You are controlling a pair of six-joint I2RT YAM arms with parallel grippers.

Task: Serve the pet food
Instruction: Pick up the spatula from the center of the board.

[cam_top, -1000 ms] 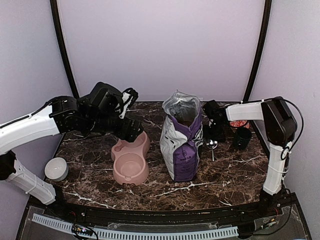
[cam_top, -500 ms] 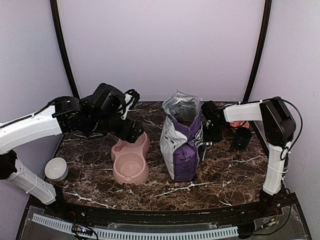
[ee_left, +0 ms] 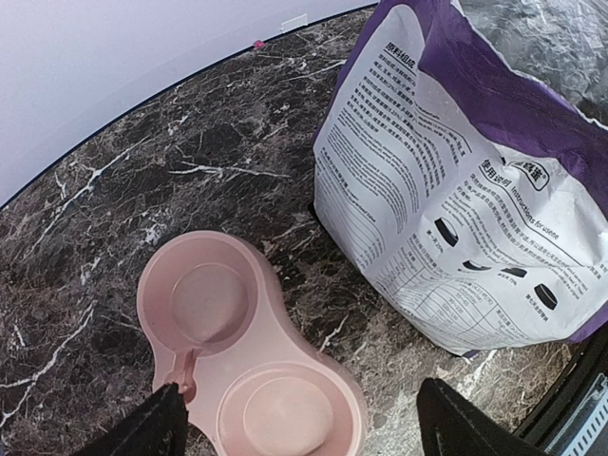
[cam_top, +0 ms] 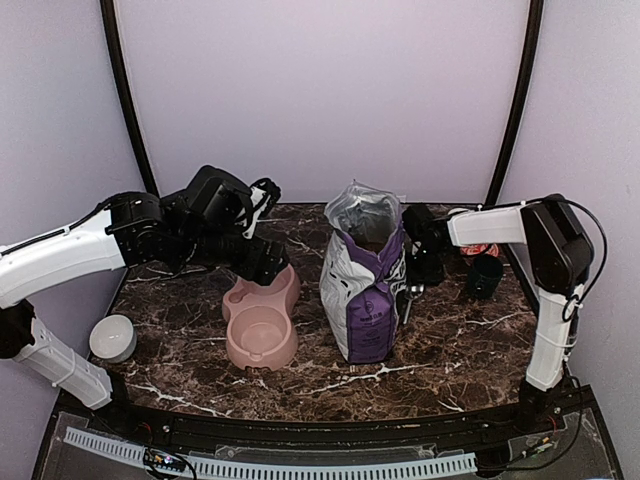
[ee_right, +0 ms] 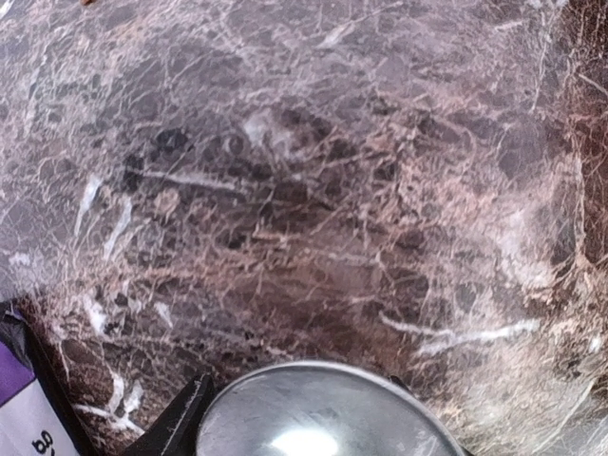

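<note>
Left pincer (ee_left: 302, 416): spread wide, nothing between its fingers (ee_left: 152, 429). It hovers over the far end of the bowl (ee_left: 242, 359), clear of the rim. The wrist view looks down on the bowl's two round wells, and both show bare pink plastic.

Right pincer (cam_top: 412, 281): pinching a metal scoop (ee_right: 318, 418). In its wrist view the scoop's round shiny head fills the bottom edge, with a dark finger (ee_right: 188, 418) at its left side. From above, the scoop hangs just beside the right face of the bag (cam_top: 364, 295), low over the desk (ee_right: 313, 171). Whether it touches the bag or the desk, cannot tell.

Bag: purple and white, upright at mid-desk, between the bowl and the right pincer. Its top is open and crumpled. A panel of small print faces the left wrist camera.

Pet food (cam_top: 371, 242): a dark brown fill inside the bag's open mouth, seen only from above. Single pellets are too small to make out.

Other items: a black cup (cam_top: 485, 276) stands near the desk's right edge, to the right of the right pincer. Something red (cam_top: 478, 248) sits just behind it, mostly hidden, so its kind is unclear. A white dish (cam_top: 112, 337) sits at the desk's left edge, well apart from the bowl.
</note>
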